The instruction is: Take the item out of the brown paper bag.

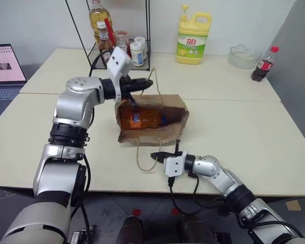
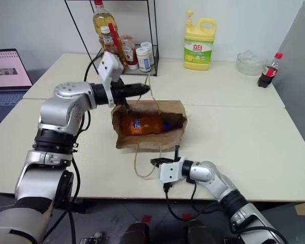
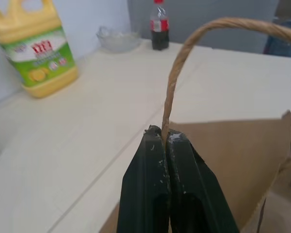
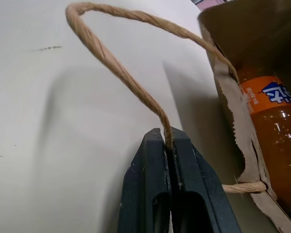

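Observation:
The brown paper bag (image 1: 153,134) lies on its side in the middle of the table, its mouth open toward me. Inside it lies the item (image 1: 141,119), a small orange drink bottle with a blue and white label, also seen in the right wrist view (image 4: 274,121). My left gripper (image 1: 150,83) is shut on the bag's upper looped handle (image 3: 177,63) and holds it up above the bag. My right gripper (image 1: 153,155) sits low near the table's front edge, shut on the lower handle (image 4: 111,63), which lies stretched out from the bag's mouth.
A yellow detergent jug (image 1: 193,39), a glass bowl (image 1: 243,56) and a dark cola bottle (image 1: 264,64) stand at the back right. A wire rack (image 1: 142,30) with bottles and jars is at the back, behind the bag. A laptop (image 1: 5,71) sits far left.

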